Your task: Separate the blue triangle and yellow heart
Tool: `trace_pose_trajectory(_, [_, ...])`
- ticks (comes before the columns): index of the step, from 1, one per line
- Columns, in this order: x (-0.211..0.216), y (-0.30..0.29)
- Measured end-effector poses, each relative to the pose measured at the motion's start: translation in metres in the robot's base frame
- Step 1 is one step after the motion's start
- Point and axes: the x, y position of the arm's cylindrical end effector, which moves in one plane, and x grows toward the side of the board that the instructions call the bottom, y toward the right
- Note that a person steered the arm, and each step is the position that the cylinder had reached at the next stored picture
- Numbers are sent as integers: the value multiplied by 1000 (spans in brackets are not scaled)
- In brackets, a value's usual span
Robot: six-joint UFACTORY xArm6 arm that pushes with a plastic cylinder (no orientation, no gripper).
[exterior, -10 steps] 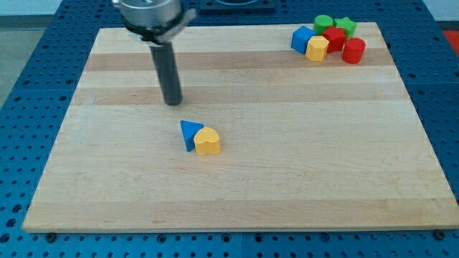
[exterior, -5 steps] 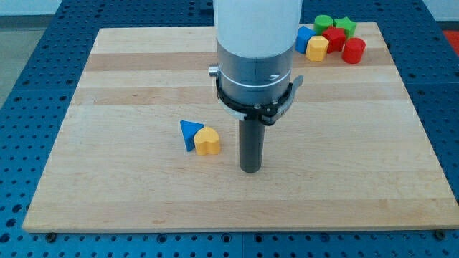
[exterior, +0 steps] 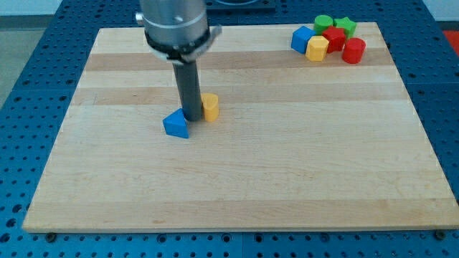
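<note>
The blue triangle (exterior: 176,124) lies on the wooden board (exterior: 237,186), left of centre. The yellow heart (exterior: 210,107) stands a little up and to the right of it. My tip (exterior: 192,118) is down between the two blocks, touching or nearly touching both. The rod partly hides the heart's left side. The two blocks are apart, with the rod's width between them.
A cluster of blocks sits at the board's top right: a blue block (exterior: 302,38), a yellow block (exterior: 317,48), a red block (exterior: 333,38), a red cylinder (exterior: 353,51), a green cylinder (exterior: 323,23) and a green star (exterior: 346,26).
My tip swept from the lower right up between the two blocks. The blue triangle moved left and turned; the yellow heart moved up. They no longer touch.
</note>
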Motion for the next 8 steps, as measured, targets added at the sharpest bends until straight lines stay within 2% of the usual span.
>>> trace_pose_trajectory(1, [-37,-29])
trace_pose_trajectory(2, [-43,-38])
trace_pose_trajectory(3, [-56,-12])
trace_pose_trajectory(4, [-53,56])
trace_pose_trajectory(5, [-15,78])
trace_pose_trajectory(6, [35,49])
trace_pose_trajectory(7, [33,26])
trace_pose_trajectory(8, [-2,12])
